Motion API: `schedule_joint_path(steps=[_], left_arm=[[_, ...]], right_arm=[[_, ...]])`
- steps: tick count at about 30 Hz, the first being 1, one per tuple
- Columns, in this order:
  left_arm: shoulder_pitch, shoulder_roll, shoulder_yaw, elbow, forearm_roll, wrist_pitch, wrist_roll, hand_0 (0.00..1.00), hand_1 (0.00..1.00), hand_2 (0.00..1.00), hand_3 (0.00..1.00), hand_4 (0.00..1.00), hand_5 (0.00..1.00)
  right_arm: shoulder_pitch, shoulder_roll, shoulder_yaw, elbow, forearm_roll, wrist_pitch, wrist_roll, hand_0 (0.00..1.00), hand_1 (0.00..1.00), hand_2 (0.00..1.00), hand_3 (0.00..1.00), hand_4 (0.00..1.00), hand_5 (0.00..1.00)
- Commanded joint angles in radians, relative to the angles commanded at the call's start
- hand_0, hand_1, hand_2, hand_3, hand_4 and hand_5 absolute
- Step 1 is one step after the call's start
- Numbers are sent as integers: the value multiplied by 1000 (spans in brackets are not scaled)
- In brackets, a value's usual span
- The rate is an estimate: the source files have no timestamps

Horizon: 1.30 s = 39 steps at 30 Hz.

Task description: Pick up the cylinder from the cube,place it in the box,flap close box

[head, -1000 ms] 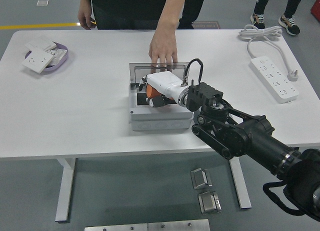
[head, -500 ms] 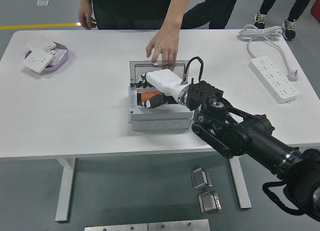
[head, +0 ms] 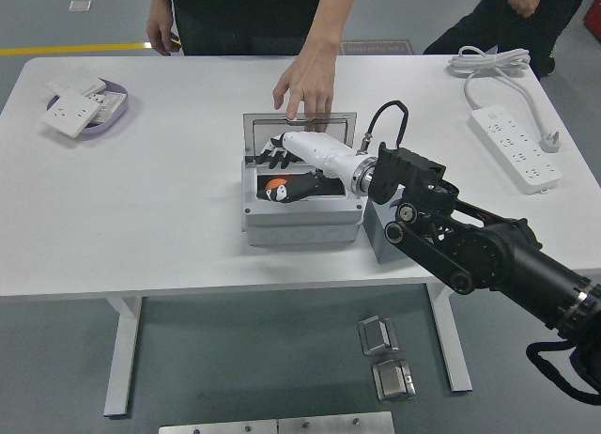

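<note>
R hand [head: 282,160] in box [head: 300,223], cylinder [head: 279,189] below.

Matt white table [head: 169,218], grey plastic box [head: 300,224] with smoky translucent lid [head: 299,126], glossy white hand shell [head: 319,153], matt black arm [head: 488,260]

cylinder [head: 275,187]: you see it orange, lying inside the box
box [head: 300,224]: grey, table centre, lid [head: 299,126] upright at far side

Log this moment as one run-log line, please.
right hand: open, inside box | cylinder: in box | lid: up, person's hand on it
</note>
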Motion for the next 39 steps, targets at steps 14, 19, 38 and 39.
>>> schedule_joint_path(steps=[14, 19, 38, 39], left_arm=[[-7, 6, 2, 0, 2, -1, 1, 597, 639, 621, 630, 696, 185], [-11, 9, 5, 0, 3, -1, 2, 597, 639, 620, 629, 695, 183], [-15, 9, 2, 0, 10, -1, 0, 597, 638, 620, 629, 694, 179], [-15, 9, 1, 0, 11, -2, -1, 597, 638, 620, 629, 694, 179]], right_arm=[[155, -43, 85, -159, 92, 10, 26, 629, 618, 652, 710, 876, 457], [192, -20, 64, -260, 111, 5, 44, 627, 614, 652, 708, 874, 459], [151, -17, -69, -243, 106, -9, 53, 628, 608, 644, 707, 869, 471], [146, -21, -72, -229, 103, -9, 52, 628, 608, 644, 707, 869, 471]])
